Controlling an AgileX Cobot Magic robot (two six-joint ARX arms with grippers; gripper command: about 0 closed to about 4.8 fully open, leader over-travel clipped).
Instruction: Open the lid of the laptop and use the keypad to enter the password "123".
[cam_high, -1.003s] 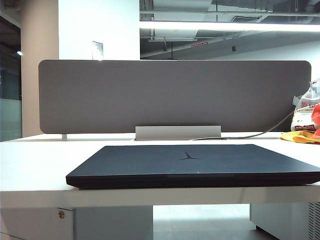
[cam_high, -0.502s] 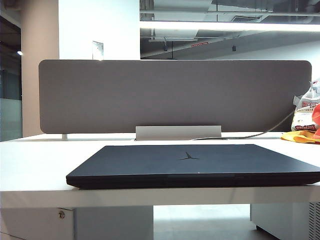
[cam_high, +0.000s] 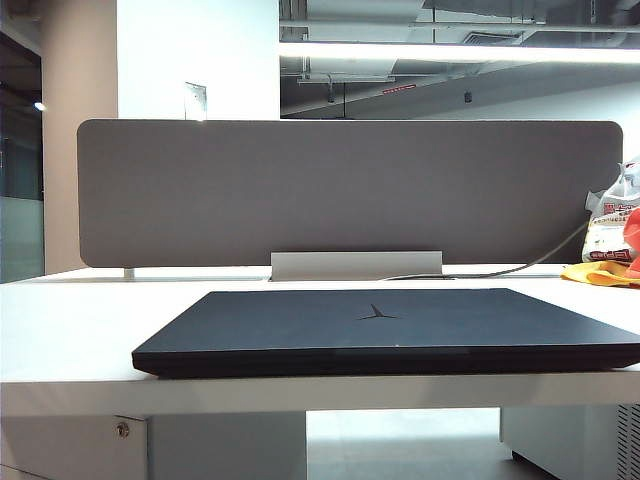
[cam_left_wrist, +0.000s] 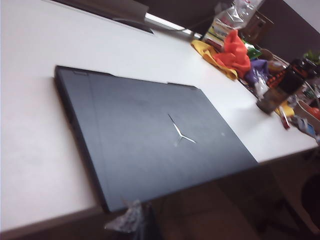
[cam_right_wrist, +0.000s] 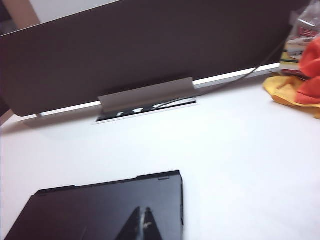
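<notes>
One laptop (cam_high: 390, 330) lies on the worktop (cam_high: 70, 330), lid (cam_left_wrist: 165, 145) closed — just before the two pincers: right pincer (cam_right_wrist: 142, 222) shut and empty, left pincer (cam_left_wrist: 131, 222) shut too.

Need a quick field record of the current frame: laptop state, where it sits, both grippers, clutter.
laptop: lies flat on the white table, near its front edge
lid: closed, emblem facing up
keypad: hidden under the closed lid
left gripper: off the table's front edge, near a laptop corner; shut
right gripper: shut, high in front of the laptop
partition: grey, upright behind laptop
clutter: orange cloth, bags, bottle at one table end
</notes>
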